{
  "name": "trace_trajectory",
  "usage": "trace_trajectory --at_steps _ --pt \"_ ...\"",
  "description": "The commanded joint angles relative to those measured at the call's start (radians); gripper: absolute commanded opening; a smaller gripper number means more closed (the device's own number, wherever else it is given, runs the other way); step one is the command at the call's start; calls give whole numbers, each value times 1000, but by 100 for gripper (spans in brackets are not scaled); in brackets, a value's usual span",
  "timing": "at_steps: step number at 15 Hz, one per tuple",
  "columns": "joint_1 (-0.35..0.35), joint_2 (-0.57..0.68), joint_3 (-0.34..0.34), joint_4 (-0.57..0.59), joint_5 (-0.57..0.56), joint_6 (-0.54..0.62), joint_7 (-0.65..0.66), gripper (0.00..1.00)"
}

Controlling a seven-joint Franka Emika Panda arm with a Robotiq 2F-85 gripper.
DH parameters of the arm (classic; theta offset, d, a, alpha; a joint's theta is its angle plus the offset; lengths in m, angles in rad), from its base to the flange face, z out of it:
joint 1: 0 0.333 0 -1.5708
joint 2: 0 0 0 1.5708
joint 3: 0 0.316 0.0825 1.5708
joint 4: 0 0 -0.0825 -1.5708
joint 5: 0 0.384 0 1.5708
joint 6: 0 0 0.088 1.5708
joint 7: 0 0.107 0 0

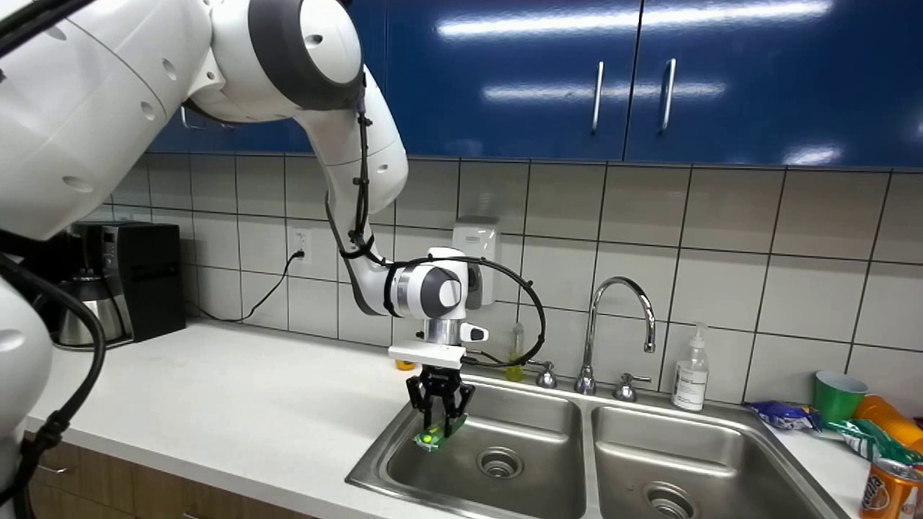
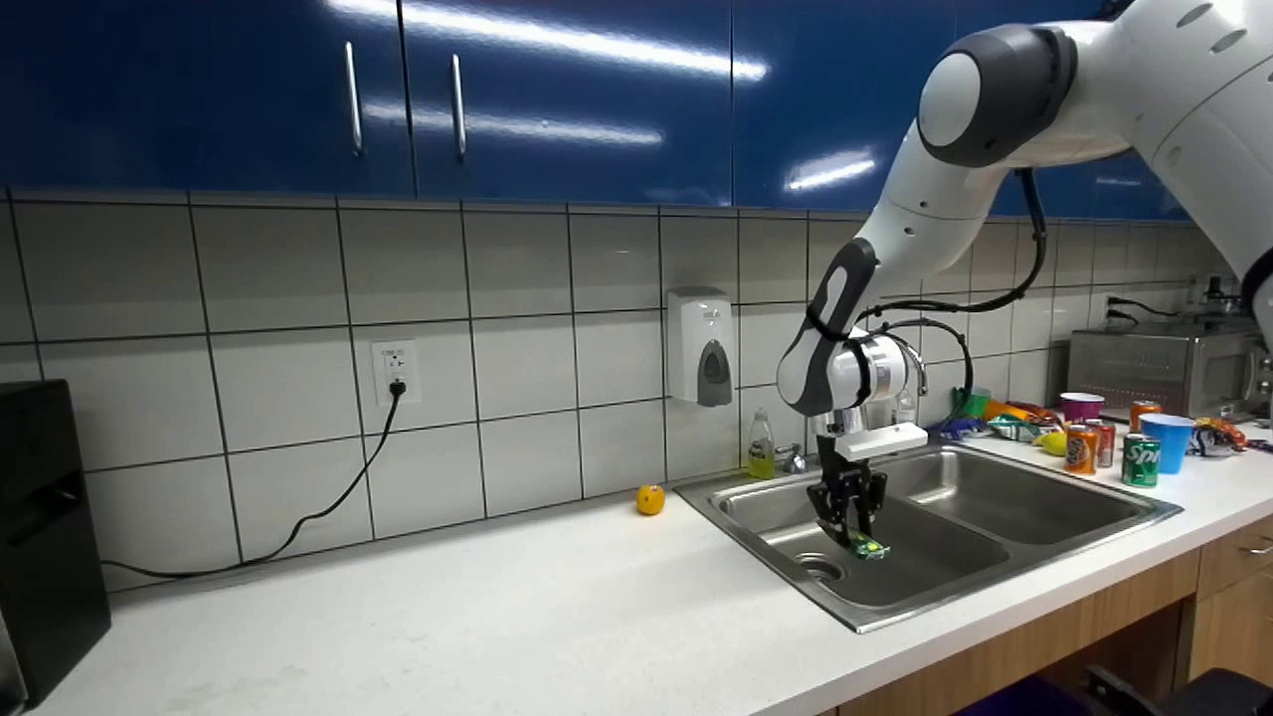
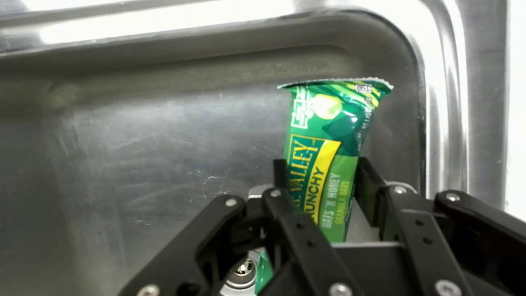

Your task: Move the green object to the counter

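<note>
The green object is a granola bar in a green wrapper with a yellow band; it shows in the wrist view [image 3: 328, 123] and in both exterior views [image 1: 431, 437] [image 2: 871, 548]. My gripper [image 3: 322, 174] points down into the near-corner basin, also seen in both exterior views [image 1: 438, 427] [image 2: 853, 532]. Its two fingers press on the bar's long sides. The bar appears lifted off the basin floor. Its middle is partly hidden by a finger. The white counter [image 1: 216, 404] lies beside the sink; it also shows in an exterior view [image 2: 428, 617].
The double steel sink [image 1: 587, 461] has a raised rim, a tall faucet [image 1: 591, 339] and a soap bottle [image 1: 691, 371]. A yellow-orange fruit [image 2: 650, 499] and a dish soap bottle [image 2: 762, 447] stand near the wall. Cups, cans [image 2: 1081, 449] and wrappers are beyond the sink.
</note>
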State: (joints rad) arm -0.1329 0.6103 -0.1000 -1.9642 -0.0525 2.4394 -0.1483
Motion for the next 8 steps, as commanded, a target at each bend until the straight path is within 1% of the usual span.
trace_trajectory --at_steps 1,8 --pt "16 -95 17 -114 -43 25 -33 18" --pt "54 -165 43 -222 -88 71 -56 18"
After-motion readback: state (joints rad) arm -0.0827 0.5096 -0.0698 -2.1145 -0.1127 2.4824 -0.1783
